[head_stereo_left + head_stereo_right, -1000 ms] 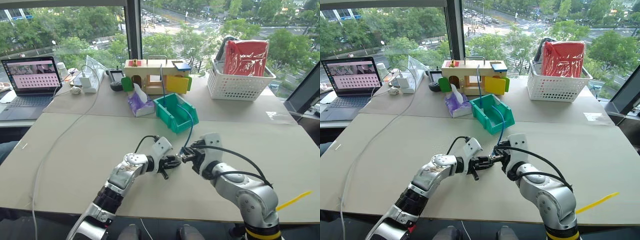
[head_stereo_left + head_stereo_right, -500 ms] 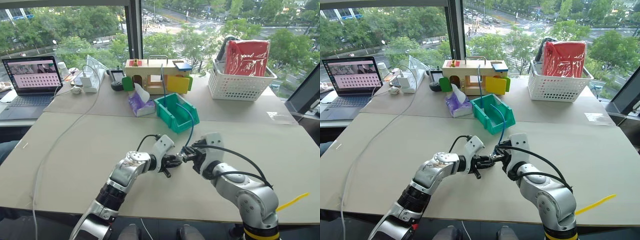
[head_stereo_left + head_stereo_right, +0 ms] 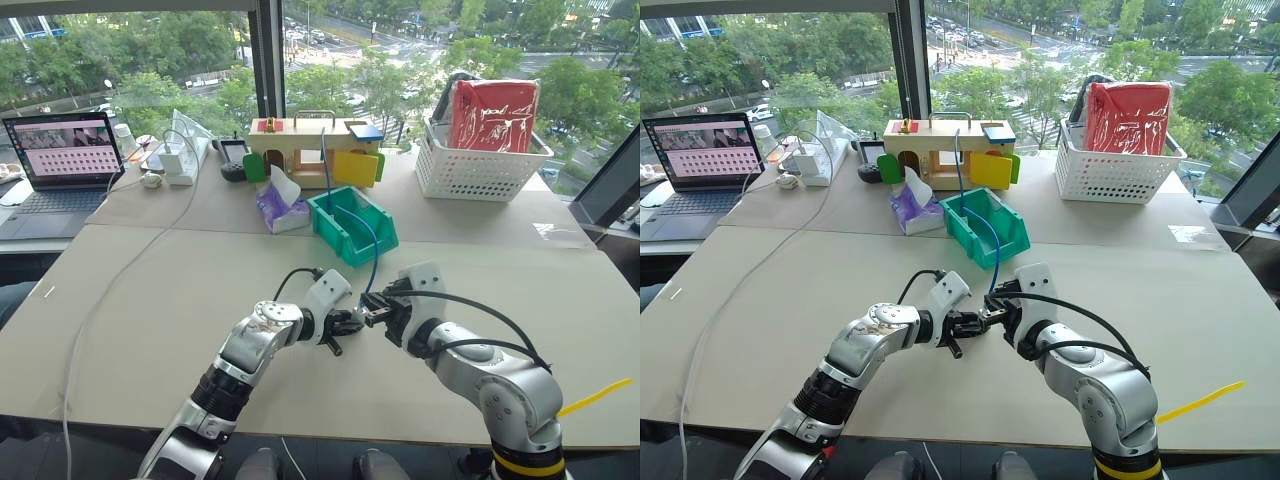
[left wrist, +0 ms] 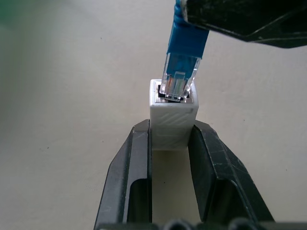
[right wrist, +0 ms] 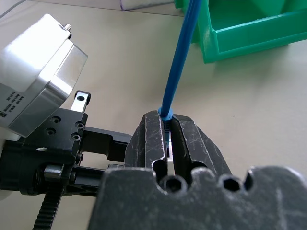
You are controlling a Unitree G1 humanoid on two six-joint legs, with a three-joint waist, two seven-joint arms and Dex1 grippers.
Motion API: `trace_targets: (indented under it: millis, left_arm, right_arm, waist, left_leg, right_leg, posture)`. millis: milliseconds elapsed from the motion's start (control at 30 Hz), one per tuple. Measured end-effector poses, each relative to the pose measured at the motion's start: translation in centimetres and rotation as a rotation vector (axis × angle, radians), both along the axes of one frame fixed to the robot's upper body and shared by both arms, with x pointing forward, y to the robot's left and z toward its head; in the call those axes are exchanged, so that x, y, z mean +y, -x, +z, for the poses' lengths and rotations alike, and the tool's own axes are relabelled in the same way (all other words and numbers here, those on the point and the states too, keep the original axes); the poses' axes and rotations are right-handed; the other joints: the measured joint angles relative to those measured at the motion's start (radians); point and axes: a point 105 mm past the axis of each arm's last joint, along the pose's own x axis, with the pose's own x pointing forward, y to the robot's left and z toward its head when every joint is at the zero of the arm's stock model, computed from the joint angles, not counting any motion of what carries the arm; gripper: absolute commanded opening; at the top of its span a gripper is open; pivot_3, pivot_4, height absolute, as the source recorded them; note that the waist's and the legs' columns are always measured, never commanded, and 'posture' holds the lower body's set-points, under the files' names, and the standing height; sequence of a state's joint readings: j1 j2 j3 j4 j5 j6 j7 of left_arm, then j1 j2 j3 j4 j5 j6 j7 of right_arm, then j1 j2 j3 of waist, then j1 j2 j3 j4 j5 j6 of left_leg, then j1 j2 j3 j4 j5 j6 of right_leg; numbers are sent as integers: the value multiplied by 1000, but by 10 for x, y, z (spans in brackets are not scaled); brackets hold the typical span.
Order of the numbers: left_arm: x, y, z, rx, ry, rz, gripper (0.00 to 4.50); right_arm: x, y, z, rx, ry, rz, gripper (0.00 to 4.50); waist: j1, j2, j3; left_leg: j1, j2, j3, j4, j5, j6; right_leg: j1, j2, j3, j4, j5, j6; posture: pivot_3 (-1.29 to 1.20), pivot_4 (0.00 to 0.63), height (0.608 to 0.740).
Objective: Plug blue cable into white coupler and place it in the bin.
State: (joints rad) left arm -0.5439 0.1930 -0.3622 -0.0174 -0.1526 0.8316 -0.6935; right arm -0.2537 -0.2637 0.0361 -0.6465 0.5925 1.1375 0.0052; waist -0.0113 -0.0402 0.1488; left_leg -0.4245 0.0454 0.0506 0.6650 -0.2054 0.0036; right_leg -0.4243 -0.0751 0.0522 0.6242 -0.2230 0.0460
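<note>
Cable plug meeting coupler socket above the table, both grippers engaged.

The left gripper [image 4: 170, 158] clamps the white coupler [image 4: 171, 122] between its fingers, socket facing outward; the right gripper [image 5: 168, 139], pinched tight on the blue cable [image 5: 180, 57] just behind its clear plug, holds that plug at the socket mouth, partly entered. From there the cable arcs up and back into the bin [image 3: 340, 238], which stands farther off on the table [image 3: 180, 290], before a wooden toy house [image 3: 300, 150].

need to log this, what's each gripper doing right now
Left gripper: shut on the white coupler.
Right gripper: shut on the blue cable, just behind its plug.
</note>
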Motion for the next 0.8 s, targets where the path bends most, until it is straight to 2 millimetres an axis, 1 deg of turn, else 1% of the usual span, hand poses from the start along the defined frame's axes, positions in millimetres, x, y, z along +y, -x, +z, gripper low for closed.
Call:
trace_targets:
  millis: [233, 367, 500, 600, 800]
  left_arm:
    - [-1, 1, 1, -11, -8, -2, 606]
    - [-1, 1, 1, -11, -8, -2, 606]
    - [-1, 1, 1, -12, -7, -3, 606]
    - [-3, 2, 1, -9, -6, -12, 606]
    - [-4, 3, 1, -5, -1, -18, 606]
  right_arm:
    - [1, 2, -4, 8, 29, 21, 0]
    - [3, 3, -5, 20, -10, 12, 0]
    - [-3, 3, -7, 44, -78, -5, 0]
    - [-12, 3, -16, 84, -99, -29, 0]
    - [-14, 4, -17, 84, -121, -29, 0]
  waist:
    - [1, 0, 0]
    - [2, 0, 0]
    - [3, 0, 0]
    - [3, 0, 0]
    - [4, 0, 0]
  left_leg:
    - [-1, 0, -1, 0, 0, 0]
    - [-1, 0, -2, 0, 0, 0]
    - [-1, 0, -3, 0, 0, 0]
    - [-1, 0, -4, 0, 0, 0]
    - [-2, 0, -6, 0, 0, 0]
  right_leg:
    - [0, 0, -1, 0, 0, 1]
    - [0, 0, -2, -1, 0, 1]
    - [1, -1, -3, -1, 0, 1]
    - [1, -1, -4, -1, 0, 1]
    - [1, -1, -6, -1, 0, 1]
  posture:
    - [0, 150, 715]
    - [0, 150, 715]
    - [0, 150, 715]
    - [0, 150, 715]
    - [0, 150, 715]
